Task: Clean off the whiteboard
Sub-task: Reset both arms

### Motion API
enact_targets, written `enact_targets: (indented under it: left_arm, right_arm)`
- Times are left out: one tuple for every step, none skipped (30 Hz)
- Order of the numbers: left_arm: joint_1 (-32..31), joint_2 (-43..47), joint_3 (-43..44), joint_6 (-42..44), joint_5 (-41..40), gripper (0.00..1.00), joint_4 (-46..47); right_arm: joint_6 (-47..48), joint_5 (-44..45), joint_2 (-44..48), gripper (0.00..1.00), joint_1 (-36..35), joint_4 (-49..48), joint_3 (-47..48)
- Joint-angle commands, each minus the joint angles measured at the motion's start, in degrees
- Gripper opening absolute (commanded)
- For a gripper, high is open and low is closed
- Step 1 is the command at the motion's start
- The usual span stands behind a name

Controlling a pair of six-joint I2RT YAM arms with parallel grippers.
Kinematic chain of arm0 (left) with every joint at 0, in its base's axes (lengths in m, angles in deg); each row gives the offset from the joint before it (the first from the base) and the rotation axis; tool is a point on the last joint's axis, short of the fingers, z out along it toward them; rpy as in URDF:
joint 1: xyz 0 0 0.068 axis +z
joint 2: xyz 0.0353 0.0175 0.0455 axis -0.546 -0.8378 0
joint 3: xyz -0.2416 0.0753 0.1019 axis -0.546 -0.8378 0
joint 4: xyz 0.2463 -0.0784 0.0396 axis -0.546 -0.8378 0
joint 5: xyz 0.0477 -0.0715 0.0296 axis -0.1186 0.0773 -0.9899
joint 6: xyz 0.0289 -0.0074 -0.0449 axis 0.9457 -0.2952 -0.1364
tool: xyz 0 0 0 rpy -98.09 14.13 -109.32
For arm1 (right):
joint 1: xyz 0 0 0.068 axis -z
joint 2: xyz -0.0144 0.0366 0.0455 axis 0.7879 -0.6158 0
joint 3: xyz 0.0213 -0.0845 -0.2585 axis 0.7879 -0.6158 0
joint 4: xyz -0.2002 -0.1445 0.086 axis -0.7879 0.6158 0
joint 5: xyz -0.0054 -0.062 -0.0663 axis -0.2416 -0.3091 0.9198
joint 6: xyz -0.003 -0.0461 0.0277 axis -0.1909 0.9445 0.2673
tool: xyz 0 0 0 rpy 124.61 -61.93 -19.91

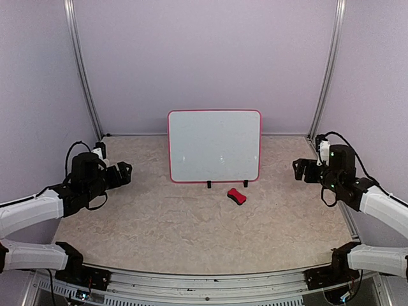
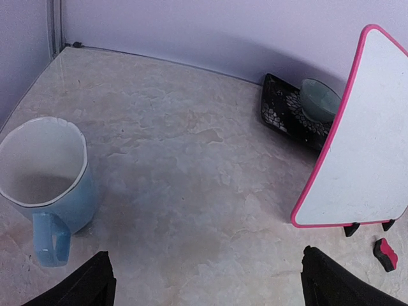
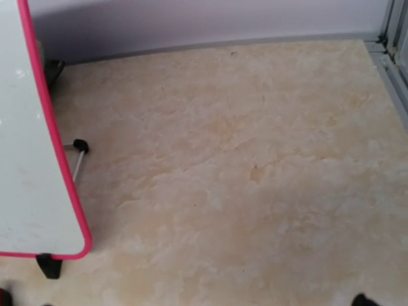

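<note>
The whiteboard stands upright on two small black feet at the middle back of the table, pink-red framed, its white face bare of writing. It shows at the right of the left wrist view and at the left of the right wrist view. A small red eraser block lies on the table just in front of the board's right foot. My left gripper hangs open far left of the board, holding nothing. My right gripper hangs open far to its right, also holding nothing.
A light blue mug stands on the table close to my left gripper. Behind the board sits a black tray with a pale green bowl. The board's rear wire prop reaches the tabletop. Lilac walls enclose the table.
</note>
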Motion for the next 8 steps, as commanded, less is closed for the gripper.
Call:
enact_targets:
  left_arm:
    - [0.13, -0.14, -0.45, 0.99, -2.52, 0.99, 5.03]
    - [0.13, -0.17, -0.42, 1.06, -2.58, 0.99, 5.13]
    - [0.13, -0.12, -0.32, 1.09, -2.63, 0.99, 5.17]
    - [0.13, -0.02, -0.19, 1.16, -2.63, 0.99, 5.18]
    - [0.13, 0.09, -0.17, 1.12, -2.65, 0.99, 5.1]
    - [0.13, 0.24, -0.16, 1.1, -2.63, 0.99, 5.09]
    - [0.13, 0.45, -0.12, 1.08, -2.63, 0.99, 4.95]
    - [0.13, 0.68, -0.17, 1.07, -2.67, 0.99, 4.8]
  right_arm:
    - [1.17, 1.87, 2.43, 1.0, 0.21, -1.9, -1.77]
    - [1.32, 1.77, 2.79, 1.0, 0.21, -2.01, -1.97]
    - [1.38, 1.69, 3.02, 1.0, 0.17, -2.06, -2.08]
    - [1.37, 1.73, 3.24, 1.0, 0.2, -1.94, -2.08]
    - [1.19, 1.97, 3.39, 1.0, 0.19, -1.92, -2.12]
    - [1.15, 2.29, 3.59, 1.0, 0.21, -1.98, -2.25]
    - [1.1, 2.68, 3.8, 1.0, 0.21, -1.99, -2.28]
    - [0.96, 3.21, 4.06, 1.0, 0.21, -2.05, -2.39]
